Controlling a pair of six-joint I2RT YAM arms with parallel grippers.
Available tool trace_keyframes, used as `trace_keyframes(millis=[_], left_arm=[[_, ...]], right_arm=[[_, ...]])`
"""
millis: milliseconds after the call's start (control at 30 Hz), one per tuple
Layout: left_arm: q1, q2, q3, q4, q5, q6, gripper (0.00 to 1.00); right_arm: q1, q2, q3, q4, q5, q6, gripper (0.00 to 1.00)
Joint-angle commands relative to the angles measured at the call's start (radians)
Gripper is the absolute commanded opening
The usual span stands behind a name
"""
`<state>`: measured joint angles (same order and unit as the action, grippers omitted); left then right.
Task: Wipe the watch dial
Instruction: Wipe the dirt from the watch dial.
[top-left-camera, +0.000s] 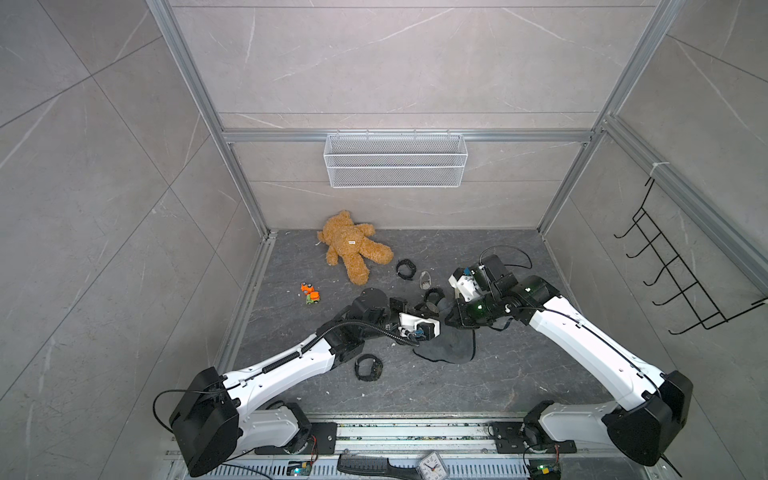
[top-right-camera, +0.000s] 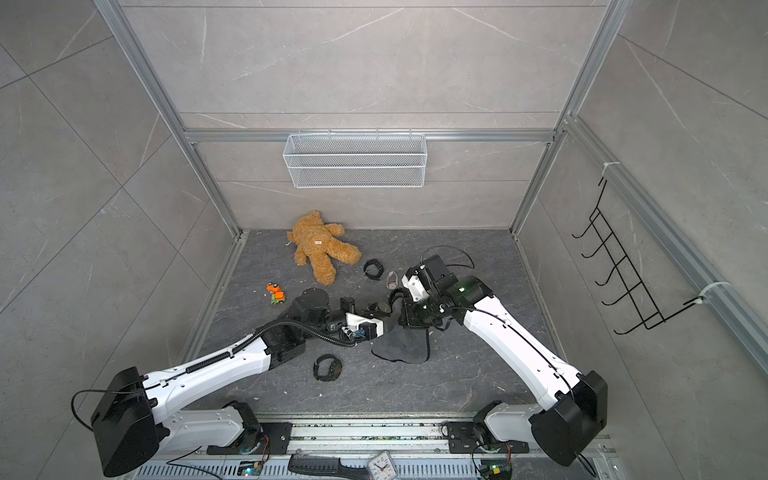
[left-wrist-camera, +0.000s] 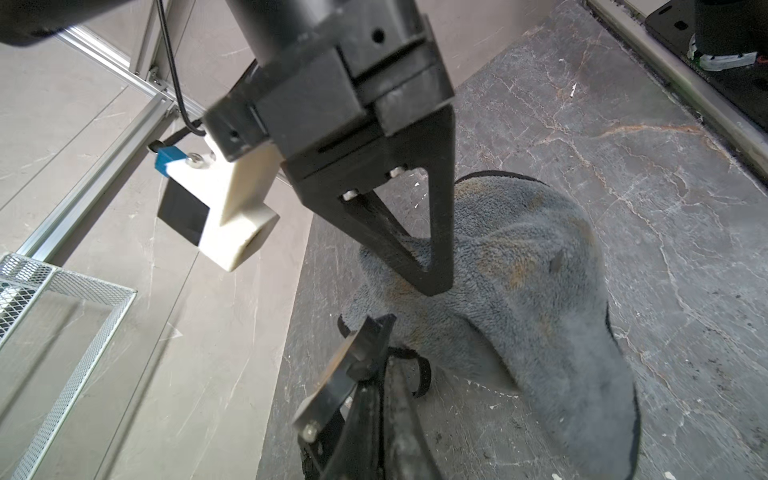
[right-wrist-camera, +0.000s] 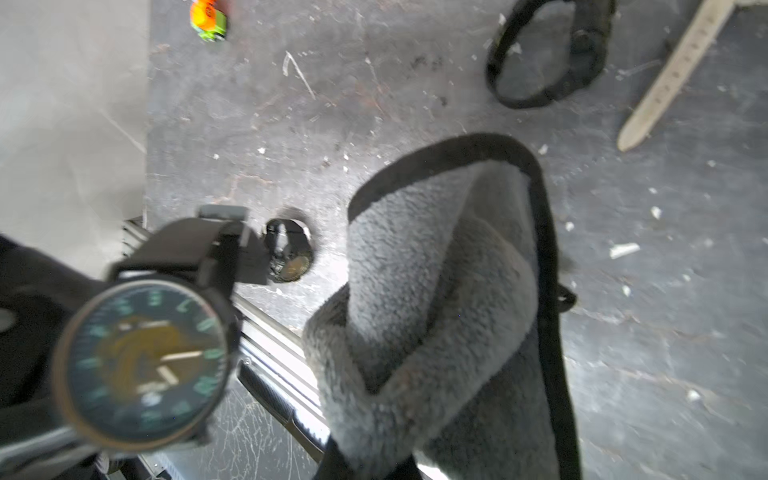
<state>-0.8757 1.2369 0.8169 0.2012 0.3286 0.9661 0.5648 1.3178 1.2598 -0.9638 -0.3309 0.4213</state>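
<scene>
My left gripper (top-left-camera: 422, 309) (left-wrist-camera: 384, 411) is shut on a black watch (top-left-camera: 432, 306), which it holds up off the floor. In the right wrist view the watch's round dark green dial (right-wrist-camera: 141, 365) faces the camera, uncovered. A grey cloth (top-left-camera: 451, 347) (right-wrist-camera: 436, 311) with black edging is pinched in my shut right gripper (top-left-camera: 451, 318) (right-wrist-camera: 365, 461). Part of the cloth stands up by the watch and the rest trails down onto the floor. In the left wrist view the right gripper's black fingers (left-wrist-camera: 432, 274) pinch the cloth (left-wrist-camera: 540, 291), just beyond the edge-on watch (left-wrist-camera: 345, 374). Cloth and dial are a small gap apart.
A teddy bear (top-left-camera: 353, 247) lies at the back, with toy cars (top-left-camera: 311, 293) to the left. Other watches lie on the dark floor (top-left-camera: 519, 374): a black one (top-left-camera: 406, 269), a beige-strapped one (top-left-camera: 424, 280) and another black one (top-left-camera: 368, 368). A wire basket (top-left-camera: 395, 160) and a hook rack (top-left-camera: 681, 270) hang on the walls.
</scene>
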Motion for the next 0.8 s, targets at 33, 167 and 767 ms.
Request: trace_keyframes(millis=[33, 167, 767], left_arm=[[-0.005, -0.022, 0.046, 0.031, 0.045, 0.029, 0.00], [-0.006, -0.013, 0.040, 0.000, 0.048, 0.041, 0.00], [-0.036, 0.040, 0.021, -0.012, 0.022, 0.084, 0.00]], right_arm=[[0.004, -0.050, 0.062, -0.103, 0.087, -0.057, 0.00], [0.006, -0.047, 0.162, -0.156, 0.114, -0.076, 0.00], [0.124, 0.048, 0.247, -0.139, -0.067, -0.102, 0.00]])
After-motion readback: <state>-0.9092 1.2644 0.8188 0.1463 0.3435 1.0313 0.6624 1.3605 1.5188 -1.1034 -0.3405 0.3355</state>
